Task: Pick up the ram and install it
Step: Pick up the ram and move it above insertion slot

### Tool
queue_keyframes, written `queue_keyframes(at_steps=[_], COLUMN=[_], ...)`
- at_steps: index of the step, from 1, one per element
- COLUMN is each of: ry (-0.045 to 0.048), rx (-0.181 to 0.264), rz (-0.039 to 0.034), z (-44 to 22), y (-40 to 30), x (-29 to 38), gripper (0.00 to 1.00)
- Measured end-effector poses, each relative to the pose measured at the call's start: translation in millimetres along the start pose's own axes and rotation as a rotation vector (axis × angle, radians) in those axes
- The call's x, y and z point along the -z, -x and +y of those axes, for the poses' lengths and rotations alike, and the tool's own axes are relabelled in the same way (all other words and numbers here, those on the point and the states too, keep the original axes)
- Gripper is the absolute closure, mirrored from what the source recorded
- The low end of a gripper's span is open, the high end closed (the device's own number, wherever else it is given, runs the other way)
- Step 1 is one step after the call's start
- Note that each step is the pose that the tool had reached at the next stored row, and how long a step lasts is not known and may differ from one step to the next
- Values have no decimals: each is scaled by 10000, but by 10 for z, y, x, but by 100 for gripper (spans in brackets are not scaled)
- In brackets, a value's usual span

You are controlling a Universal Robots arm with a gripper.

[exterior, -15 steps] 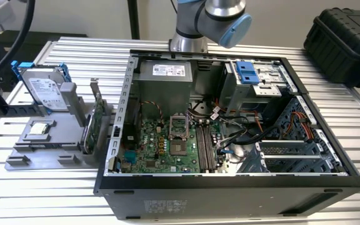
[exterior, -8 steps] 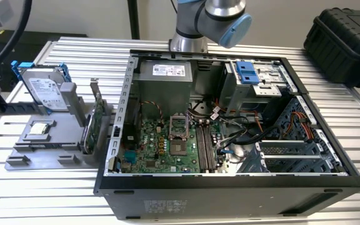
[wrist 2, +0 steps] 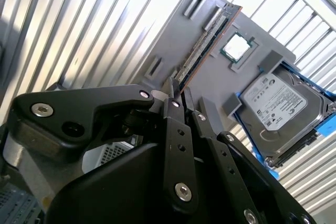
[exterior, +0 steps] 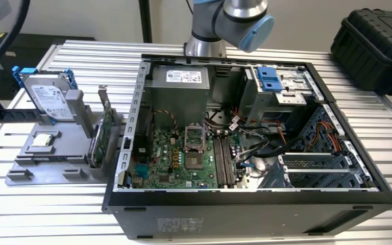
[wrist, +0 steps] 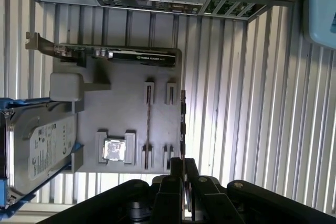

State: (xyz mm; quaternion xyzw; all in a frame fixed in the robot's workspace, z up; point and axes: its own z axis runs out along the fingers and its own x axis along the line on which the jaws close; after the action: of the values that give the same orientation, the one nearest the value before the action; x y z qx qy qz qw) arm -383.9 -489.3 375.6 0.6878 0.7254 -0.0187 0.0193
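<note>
The ram (wrist 2: 207,43) is a thin stick with a row of dark chips. It juts straight out from my gripper (wrist 2: 178,94), whose black fingers are shut on its near end. In the first wrist view the ram (wrist: 182,124) shows edge-on, hanging high over the rim of the grey parts holder (wrist: 121,103), with my gripper (wrist: 182,162) at its near end. The open computer case (exterior: 250,204) lies on the table in the exterior view, and the long memory slots (exterior: 224,158) on its green motherboard stand bare. The arm's base (exterior: 230,20) rises behind the case.
On the grey holder (exterior: 43,158), at the exterior view's left, are a hard drive (exterior: 46,97), a square silver processor chip (exterior: 43,140) and an upright expansion card (exterior: 104,135). A black carrying case (exterior: 380,41) sits at the far right. The table is ribbed metal.
</note>
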Motion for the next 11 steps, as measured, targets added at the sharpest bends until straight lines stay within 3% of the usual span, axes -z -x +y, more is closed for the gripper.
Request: queue_keyframes(at_steps=[11], ry=[-1], rx=[0], rz=[-1], z=[0], y=[6], x=[114], gripper=[100])
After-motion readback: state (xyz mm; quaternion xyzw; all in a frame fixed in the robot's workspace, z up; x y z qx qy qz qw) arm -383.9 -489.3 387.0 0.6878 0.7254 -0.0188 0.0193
